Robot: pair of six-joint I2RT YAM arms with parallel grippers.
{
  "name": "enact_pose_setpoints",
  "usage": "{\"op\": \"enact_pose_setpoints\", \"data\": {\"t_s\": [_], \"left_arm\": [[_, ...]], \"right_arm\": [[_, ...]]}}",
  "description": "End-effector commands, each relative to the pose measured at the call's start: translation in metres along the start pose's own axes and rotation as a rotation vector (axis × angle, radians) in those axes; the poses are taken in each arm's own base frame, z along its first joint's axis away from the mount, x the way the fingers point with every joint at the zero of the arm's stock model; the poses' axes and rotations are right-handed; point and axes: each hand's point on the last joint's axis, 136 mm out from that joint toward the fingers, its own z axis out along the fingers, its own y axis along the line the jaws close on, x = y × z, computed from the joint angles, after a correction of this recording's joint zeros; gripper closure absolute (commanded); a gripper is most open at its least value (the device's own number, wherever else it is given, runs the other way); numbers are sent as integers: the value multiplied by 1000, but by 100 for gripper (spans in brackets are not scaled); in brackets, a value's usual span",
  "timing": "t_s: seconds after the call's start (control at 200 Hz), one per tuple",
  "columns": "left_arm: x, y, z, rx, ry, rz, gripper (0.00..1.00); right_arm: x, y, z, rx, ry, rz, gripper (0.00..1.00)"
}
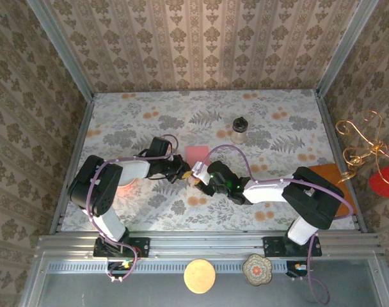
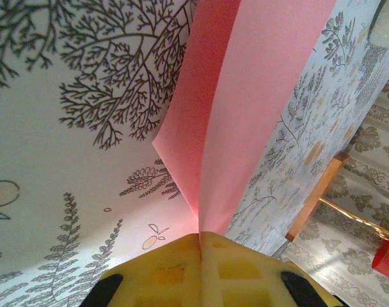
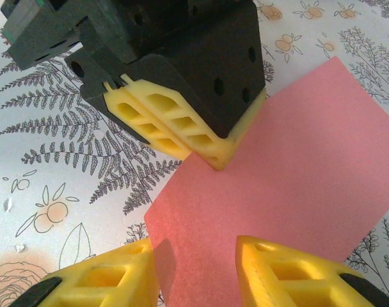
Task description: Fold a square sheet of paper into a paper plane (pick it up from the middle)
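Square sheet of paper in the middle of the table, jar behind it, rightward

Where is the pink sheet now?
In the top view the sheet is near the table's middle, pinched by the left gripper, the right gripper beside it, the jar farther back.

Paper sheet plain salmon-pink; fingers yellow; table grey fern, orange blossom print; walls beige damask.

A robot test booth, not a lived-in room. Wallpapered panels rise well beyond the left claw; bare aluminium framing edges the floral bench.
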Motion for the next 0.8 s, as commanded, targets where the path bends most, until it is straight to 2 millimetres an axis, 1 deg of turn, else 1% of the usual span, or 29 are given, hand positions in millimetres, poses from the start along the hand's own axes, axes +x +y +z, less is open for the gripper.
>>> {"op": "enact_pose_setpoints", "data": {"t_s": [0.0,0.15,0.28,0.35,0.455,0.575,0.585,0.605,0.615,0.68,0.735,0.795], "left_arm": [[1,1,-3,-1,-10,0,92],[1,1,-3,1,-9,1,92],[1,-1,-4,6,-7,3,92],[1,-3,-5,10,-9,3,91],[1,-4,-8,12,-16,-3,87],[-4,0,-21,5,-45,-12,75],[-8,2,-23,-6,-68,-10,73],[-8,3,-25,-15,-77,-4,71],[-14,5,-30,-15,-94,-15,71],[-21,5,-41,-23,-130,-1,68],[-23,1,-49,-26,-152,26,67],[-24,-6,-52,-33,-164,64,67]], "right_arm": [[-9,-4,-6,24,-39,10,62],[-9,-2,-6,11,-40,12,65],[-11,5,-3,-26,-38,11,69],[-10,9,0,-50,-29,11,73],[-8,14,2,-78,-17,17,83],[-5,19,1,-119,-11,33,93],[-5,20,0,-123,-11,35,94],[-5,21,0,-131,-10,40,95],[-4,22,-1,-136,-9,43,96],[-3,25,-3,-167,-5,70,100],[-1,28,-5,-197,-1,100,100],[0,33,-7,-227,1,135,100]]}}
